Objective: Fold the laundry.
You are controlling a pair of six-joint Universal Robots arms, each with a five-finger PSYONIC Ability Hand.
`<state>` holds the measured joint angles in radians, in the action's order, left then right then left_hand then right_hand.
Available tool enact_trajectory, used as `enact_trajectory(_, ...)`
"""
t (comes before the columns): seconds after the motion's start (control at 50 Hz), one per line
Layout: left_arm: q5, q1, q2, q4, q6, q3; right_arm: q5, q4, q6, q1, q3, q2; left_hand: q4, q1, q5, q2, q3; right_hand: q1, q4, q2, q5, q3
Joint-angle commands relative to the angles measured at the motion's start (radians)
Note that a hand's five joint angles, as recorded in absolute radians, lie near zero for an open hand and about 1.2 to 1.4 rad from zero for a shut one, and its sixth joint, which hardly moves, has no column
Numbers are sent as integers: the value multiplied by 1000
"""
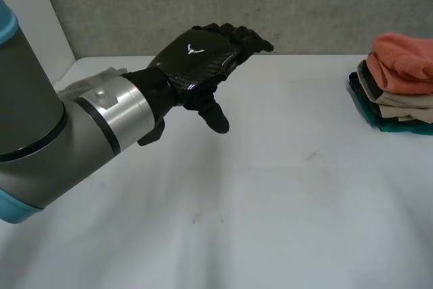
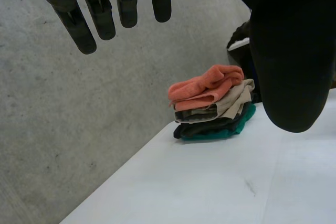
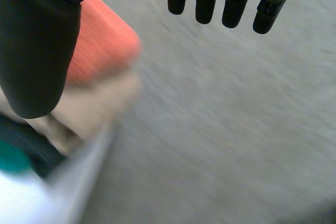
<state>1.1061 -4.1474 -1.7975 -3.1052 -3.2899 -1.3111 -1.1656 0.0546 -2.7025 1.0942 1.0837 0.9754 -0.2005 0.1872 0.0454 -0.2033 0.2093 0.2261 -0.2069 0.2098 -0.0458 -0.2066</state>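
**The pile of clothes is off to the right, and both hands are empty**

The left robot hand [image 1: 196, 65] hangs in the air over the worktop [image 1: 270, 201]. Its fingers [image 2: 100, 17] are stretched out and a bit spread. The thumb sticks out on its own, and the hand holds nothing.

The pile of clothes [image 1: 399, 82] sits at the far right side of the worktop, close to the grey wall. It is well apart from the left robot hand, on the side its fingers point to. An orange cloth [image 2: 207, 88] lies on top. Under it are a tan one and a dark one, with a green one at the bottom. The pile looks neat already. No loose cloth lies on the bare middle of the worktop.

The right robot hand [image 3: 37, 40] is open too, with straight fingers and the thumb held away from them. It grips nothing. The orange cloth and the tan one show just past its thumb. So the right arm looks like the nearer one, and it would have the short reach to the pile. The left arm would have to cross the whole worktop to get there
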Motion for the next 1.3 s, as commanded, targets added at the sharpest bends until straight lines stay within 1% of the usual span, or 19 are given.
enact_trajectory(0.02,0,4,15,-1,4,33,-315,64,224,48,-76,89,-7,20,-12,-4,-2,-52,32,-35,46,32)
enact_trajectory(0.08,-2,1,21,-3,12,52,-295,215,196,156,-33,117,-10,23,-9,-7,1,-52,32,-35,46,32)
enact_trajectory(0.16,-6,-10,23,-3,35,76,-226,460,144,277,134,244,-7,20,-12,-4,-2,-52,32,-35,46,32)
enact_trajectory(0.24,0,-60,23,-7,38,87,-80,605,81,375,347,373,-4,18,-15,-1,-5,-52,32,-35,46,32)
enact_trajectory(0.26,4,-104,18,-10,33,87,-3,625,60,425,434,399,-7,20,-12,-4,-2,-52,32,-35,46,32)
enact_trajectory(0.32,8,-180,3,-22,30,85,85,617,47,499,533,422,-7,20,-12,-4,-2,-52,32,-35,46,32)
enact_trajectory(0.34,12,-239,-9,-33,30,88,136,608,50,547,606,434,-7,20,-12,-4,-2,-52,32,-35,46,32)
enact_trajectory(0.38,30,-325,-66,-65,16,92,164,572,66,608,684,439,-10,23,-9,-7,1,-52,32,-35,46,32)
enact_trajectory(0.46,87,-448,-204,-136,-91,144,144,443,141,667,758,428,-34,47,14,-31,25,-52,32,-35,46,32)
enact_trajectory(0.48,109,-502,-291,-150,-172,182,130,383,179,679,769,418,-34,47,14,-31,25,-52,32,-35,46,32)
enact_trajectory(0.6,107,-611,-589,-162,-419,338,47,216,331,728,780,326,-31,44,11,-28,22,-52,32,-35,46,32)
enact_trajectory(0.68,107,-642,-753,-182,-448,464,23,215,342,725,795,318,-34,47,14,-31,25,-52,32,-35,46,32)
enact_trajectory(0.76,106,-656,-859,-208,-448,570,21,215,340,716,814,321,-127,141,108,-124,118,-52,32,-35,46,32)
enact_trajectory(0.86,107,-656,-938,-231,-448,642,17,222,340,713,843,322,-462,475,442,-459,453,-52,32,-35,46,32)
enact_trajectory(0.92,110,-657,-981,-276,-448,674,15,222,340,713,854,322,-819,832,799,-816,810,-52,32,-35,46,32)
enact_trajectory(0.96,121,-654,-984,-311,-448,665,14,222,340,713,858,325,-1194,1207,1174,-1191,1185,-52,32,-35,46,32)
enact_trajectory(1.02,138,-636,-964,-354,-450,620,14,222,340,711,861,335,-1196,1209,1176,-1193,1187,-52,32,-35,46,32)
enact_trajectory(1.16,169,-531,-631,-526,-375,317,11,241,334,696,855,359,-1196,1209,1176,-1193,1187,-52,32,-35,46,32)
enact_trajectory(1.3,164,-344,-294,-573,-97,40,-61,251,242,670,825,391,-1196,1209,1176,-1193,1187,-52,32,-35,46,32)
